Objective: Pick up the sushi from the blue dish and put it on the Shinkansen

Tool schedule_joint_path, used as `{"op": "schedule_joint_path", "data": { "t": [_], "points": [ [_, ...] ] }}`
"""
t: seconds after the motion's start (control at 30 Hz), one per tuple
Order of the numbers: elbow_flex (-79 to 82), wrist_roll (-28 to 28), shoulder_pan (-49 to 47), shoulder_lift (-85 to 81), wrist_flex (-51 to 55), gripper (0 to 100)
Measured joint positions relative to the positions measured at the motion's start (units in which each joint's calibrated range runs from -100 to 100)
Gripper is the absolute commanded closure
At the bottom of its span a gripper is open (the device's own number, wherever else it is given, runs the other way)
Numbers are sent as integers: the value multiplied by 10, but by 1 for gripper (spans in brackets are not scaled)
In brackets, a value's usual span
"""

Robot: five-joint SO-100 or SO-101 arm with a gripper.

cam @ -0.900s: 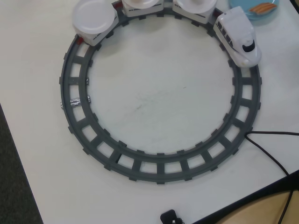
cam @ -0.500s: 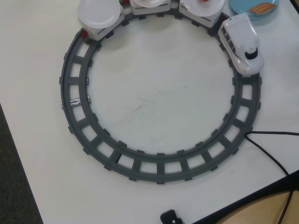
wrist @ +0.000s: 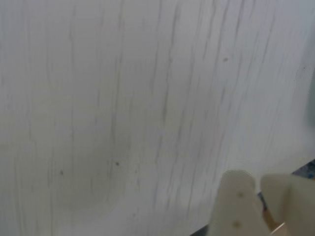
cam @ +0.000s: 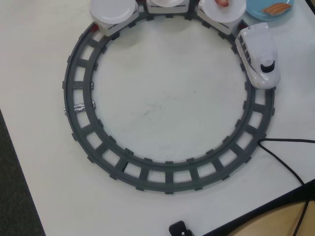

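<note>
No readable text I can find, no labels, brands, numbers or signs, either view

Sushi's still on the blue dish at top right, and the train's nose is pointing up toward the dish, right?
Not quite. In the overhead view the sushi does lie on the blue dish at top right, but the train has its nose pointing down, away from the dish.
</note>
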Motion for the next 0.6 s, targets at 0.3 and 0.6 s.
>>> {"op": "schedule_joint_path", "data": {
  "t": [0.3, 0.6],
  "points": [
    [-11, 0, -20, 45, -1, 98],
    [-294, 0, -15, 338, -25, 98]
  ]
}}
